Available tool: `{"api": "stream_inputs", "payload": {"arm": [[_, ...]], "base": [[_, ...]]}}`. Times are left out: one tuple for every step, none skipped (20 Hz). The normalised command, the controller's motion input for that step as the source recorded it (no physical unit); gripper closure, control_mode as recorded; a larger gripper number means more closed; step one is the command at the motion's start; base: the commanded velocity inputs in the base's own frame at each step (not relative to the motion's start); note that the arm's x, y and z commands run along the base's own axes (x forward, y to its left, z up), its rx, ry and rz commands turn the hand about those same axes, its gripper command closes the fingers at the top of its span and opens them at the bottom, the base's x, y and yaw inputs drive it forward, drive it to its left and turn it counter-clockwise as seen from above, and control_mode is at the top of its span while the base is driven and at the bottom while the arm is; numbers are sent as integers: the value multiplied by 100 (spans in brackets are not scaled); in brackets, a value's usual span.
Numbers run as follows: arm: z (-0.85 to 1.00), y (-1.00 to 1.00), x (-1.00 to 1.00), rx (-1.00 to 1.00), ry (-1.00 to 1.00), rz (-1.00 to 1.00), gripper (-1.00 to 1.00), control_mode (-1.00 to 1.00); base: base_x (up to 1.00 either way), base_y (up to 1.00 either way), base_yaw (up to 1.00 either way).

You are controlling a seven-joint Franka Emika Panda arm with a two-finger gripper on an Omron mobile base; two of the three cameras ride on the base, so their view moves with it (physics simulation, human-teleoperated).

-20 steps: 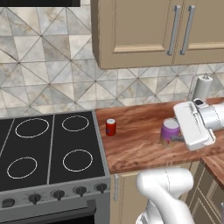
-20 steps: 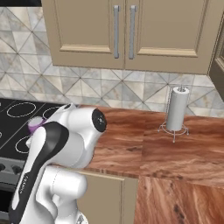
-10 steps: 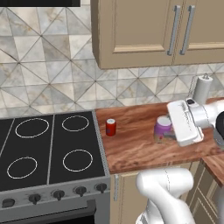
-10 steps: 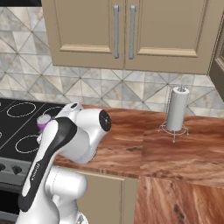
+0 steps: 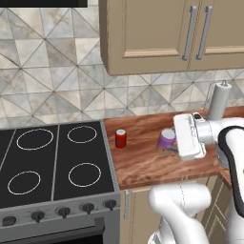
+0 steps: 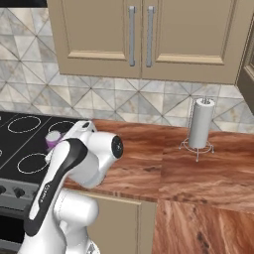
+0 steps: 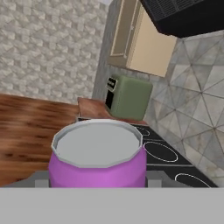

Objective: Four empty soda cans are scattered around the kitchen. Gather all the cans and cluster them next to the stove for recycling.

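Observation:
A pale purple soda can (image 5: 166, 139) with a silver top sits between the fingers of my gripper (image 5: 168, 143), which is shut on it high over the wooden counter (image 5: 143, 164). In the hand view the same can (image 7: 98, 159) is close up, with the gripper (image 7: 97, 181) clamped on its sides. It also peeks out behind the arm as a purple can (image 6: 52, 139). A red soda can (image 5: 120, 138) stands upright on the counter just right of the stove (image 5: 47, 162), left of the held can. The stove's black cooktop (image 6: 22, 144) has white ring burners.
A white paper-towel roll (image 5: 220, 100) on a wire stand is at the counter's back right (image 6: 201, 129). A green toaster (image 7: 129, 98) sits beyond the stove (image 7: 162, 153). Beige wall cabinets hang above. My own arm crosses the counter's right part.
My gripper has carried the purple can leftward along the counter, closer to the red can and the stove. The red can has stayed put.

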Motion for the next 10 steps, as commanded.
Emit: {"api": "stream_inputs", "payload": {"arm": [[-8, 24, 35, 0, 5, -2, 100, -100], [-8, 23, 36, 0, 5, -2, 100, -100], [-9, 20, 35, 0, 6, -2, 100, -100], [-12, 17, 35, 0, 6, -1, 100, -100], [-15, 11, 32, 0, 7, -1, 100, -100], [-18, 5, 33, 0, 8, -1, 100, -100], [-20, 2, 34, 0, 7, -1, 100, -100], [-21, 0, 35, 0, 7, -1, 100, -100], [-24, 0, 35, 0, 5, 0, 100, -100], [-25, 0, 35, 0, 4, 0, 100, -100]], "base": [[0, 0, 0], [0, 0, 0], [0, 0, 0], [0, 0, 0], [0, 0, 0], [0, 0, 0], [0, 0, 0], [0, 0, 0], [0, 0, 0], [0, 0, 0]]}}
